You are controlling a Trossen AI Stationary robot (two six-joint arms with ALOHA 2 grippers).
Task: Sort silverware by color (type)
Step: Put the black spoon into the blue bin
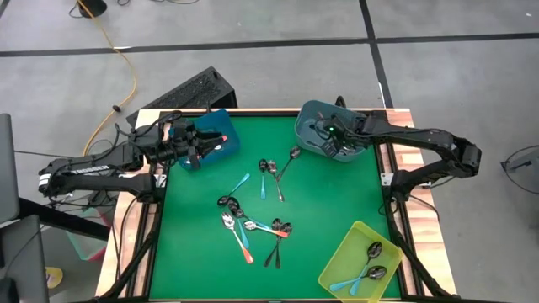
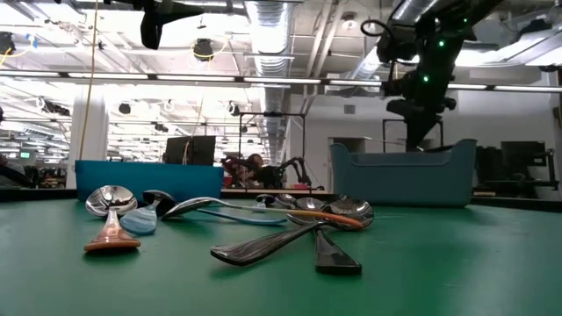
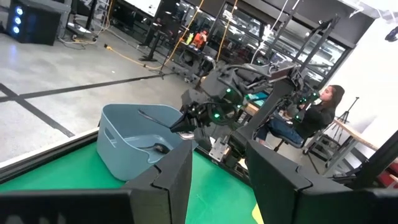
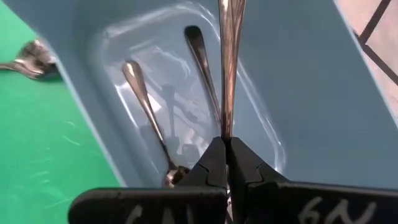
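Several small spoons (image 1: 248,223) with orange-red, light blue or plain metal handles lie scattered mid-table on the green mat. My right gripper (image 4: 226,144) is over the grey-blue bin (image 1: 324,135) at the far right and is shut on a plain metal spoon (image 4: 230,62). Two plain metal spoons (image 4: 146,106) lie on that bin's floor. My left gripper (image 3: 217,186) is open, hovering at the blue bin (image 1: 215,135) at the far left. Light-blue-handled spoons (image 1: 370,261) lie in the yellow-green bin (image 1: 341,252). My right gripper pinches the plain metal spoon between its two fingertips at one end of its slim handle (image 4: 227,127). The fingers come from above, slanting down into the grey-blue bin. The spoon runs on in line with the fingers over the bin's inside; its other end is outside the frame.
The yellow-green bin sits at the near right corner. A wooden rim (image 1: 147,244) frames the green mat. A black box (image 1: 189,93) stands beyond the far left edge. A person (image 3: 317,115) sits in the room behind the table.
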